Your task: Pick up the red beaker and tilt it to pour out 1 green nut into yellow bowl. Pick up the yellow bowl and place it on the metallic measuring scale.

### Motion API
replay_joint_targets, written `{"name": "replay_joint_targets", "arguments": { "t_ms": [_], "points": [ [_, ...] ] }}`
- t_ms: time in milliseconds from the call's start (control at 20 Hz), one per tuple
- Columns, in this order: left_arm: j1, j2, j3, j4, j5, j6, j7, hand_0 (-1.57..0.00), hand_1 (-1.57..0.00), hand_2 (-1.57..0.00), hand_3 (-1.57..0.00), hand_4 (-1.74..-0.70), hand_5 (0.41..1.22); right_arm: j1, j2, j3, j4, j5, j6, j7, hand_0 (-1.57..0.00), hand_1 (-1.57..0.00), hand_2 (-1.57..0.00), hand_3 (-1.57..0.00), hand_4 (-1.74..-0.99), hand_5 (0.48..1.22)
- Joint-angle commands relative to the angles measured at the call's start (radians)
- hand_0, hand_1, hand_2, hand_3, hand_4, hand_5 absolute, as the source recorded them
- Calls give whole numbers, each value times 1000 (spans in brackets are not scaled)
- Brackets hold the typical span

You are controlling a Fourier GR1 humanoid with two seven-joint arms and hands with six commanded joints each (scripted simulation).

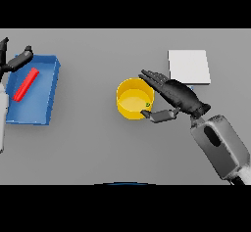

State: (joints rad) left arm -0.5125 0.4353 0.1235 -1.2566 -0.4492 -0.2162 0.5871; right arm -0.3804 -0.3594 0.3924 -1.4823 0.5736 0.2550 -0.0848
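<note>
The yellow bowl stands in the middle of the table with a small green nut inside, near its right wall. My right hand is open just right of the bowl; its straight fingers lie along the bowl's upper right rim and its thumb reaches to the lower right rim. The red beaker lies on its side in a blue tray at the far left. My left hand hovers open over the tray's top left corner, apart from the beaker. The flat pale measuring scale sits behind my right hand.
The blue tray's raised walls stand along the table's left side. Bare grey table lies between the tray and the bowl and in front of the bowl.
</note>
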Motion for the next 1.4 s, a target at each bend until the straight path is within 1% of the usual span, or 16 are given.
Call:
{"name": "replay_joint_targets", "arguments": {
  "t_ms": [0,150,300,450,500,550,600,700,750,800,900,1000,1150,1200,1250,1350],
  "points": [
    [8,-4,3,-1,4,3,-2,-1,0,0,0,-751,713,-11,-19,21,4,19,20,-22,0,1,1,1,-1229,616],
    [-1,0,8,4,12,-2,-19,0,0,0,1,-755,716,-73,-51,69,24,55,80,-54,0,1,1,1,-1231,625],
    [-2,-5,14,16,19,1,-32,1,1,1,1,-762,720,-128,-45,123,58,93,127,-47,1,1,1,1,-1212,638],
    [3,-1,29,18,36,2,-55,1,1,1,1,-780,721,-156,-55,151,82,107,157,-80,1,1,1,1,-1214,648],
    [-4,-8,30,24,38,4,-48,1,1,1,1,-783,722,-169,-49,163,105,118,157,-82,1,1,1,1,-1217,651],
    [-4,-7,26,23,33,5,-51,1,1,1,1,-784,725,-172,-51,174,116,125,157,-101,1,1,1,1,-1220,651],
    [3,-9,25,13,36,3,-54,1,1,1,1,-786,728,-178,-34,189,143,138,149,-97,1,1,1,1,-1224,653],
    [4,-11,26,14,34,8,-55,1,1,1,1,-795,728,-189,-42,205,169,154,156,-113,1,1,1,1,-1234,660],
    [10,-10,27,10,33,11,-55,1,1,1,1,-798,727,-206,-35,207,185,155,163,-107,1,1,1,1,-1242,664],
    [4,-9,29,18,35,9,-59,1,1,1,1,-798,725,-201,-39,219,195,162,160,-129,1,1,1,1,-1249,669],
    [-4,-13,27,20,34,10,-56,1,1,1,1,-798,724,-233,-23,229,238,172,167,-122,1,1,1,1,-1260,676],
    [2,-8,30,6,41,0,-49,1,1,1,1,-798,723,-235,-32,237,247,173,184,-135,1,1,1,1,-1273,687],
    [-12,-10,25,16,34,0,-35,1,1,1,1,-792,725,-237,-4,249,277,174,187,-127,1,1,1,0,-1279,699],
    [-5,-16,21,5,35,3,-39,1,1,1,1,-790,727,-238,-13,248,279,172,192,-140,1,1,1,-1,-1281,702],
    [0,-14,24,7,36,3,-41,1,1,1,1,-791,728,-238,-10,250,282,173,195,-132,1,1,0,-4,-1285,706],
    [8,-16,23,-19,41,-1,-36,1,1,1,1,-794,728,-254,-3,253,310,178,183,-151,1,1,-9,-27,-1286,712]
  ]
}}
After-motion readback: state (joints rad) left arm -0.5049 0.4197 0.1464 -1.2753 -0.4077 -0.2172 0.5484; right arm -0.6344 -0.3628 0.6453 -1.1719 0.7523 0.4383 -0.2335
